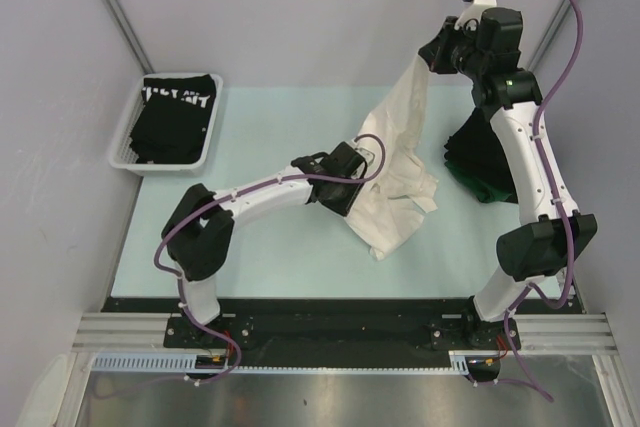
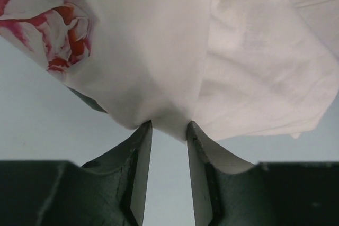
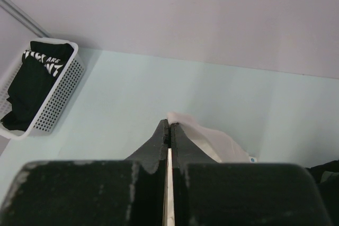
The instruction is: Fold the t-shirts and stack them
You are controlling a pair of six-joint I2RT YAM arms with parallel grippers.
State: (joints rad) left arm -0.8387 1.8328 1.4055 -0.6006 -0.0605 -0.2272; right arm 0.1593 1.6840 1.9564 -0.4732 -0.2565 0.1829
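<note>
White cloth above the middle of the pale counter (image 1: pixel 270 247): the white t-shirt (image 1: pixel 405 137), hung by one end from the right tool (image 1: pixel 432 55) high at the right rear, sloping down and leftward, lower end crumpled on the counter. Right tool pressed together on an edge of it, a pale sliver of cloth caught between the fingers (image 3: pixel 159 141) in the wrist view. Left tool (image 1: pixel 366 169) low against the shirt's lower half, half spread, fingertips (image 2: pixel 142 136) touching a bulging fold from either side; pinched or merely touched, cannot tell. Red-pink flower print just beside that fold. Behind the right arm, on the counter, a heap of dark t-shirts (image 1: pixel 478 162), black with dark green at the near edge. At the left rear, a white mesh basket (image 1: pixel 122 152) holding a black t-shirt with white lettering (image 1: pixel 178 97).
</note>
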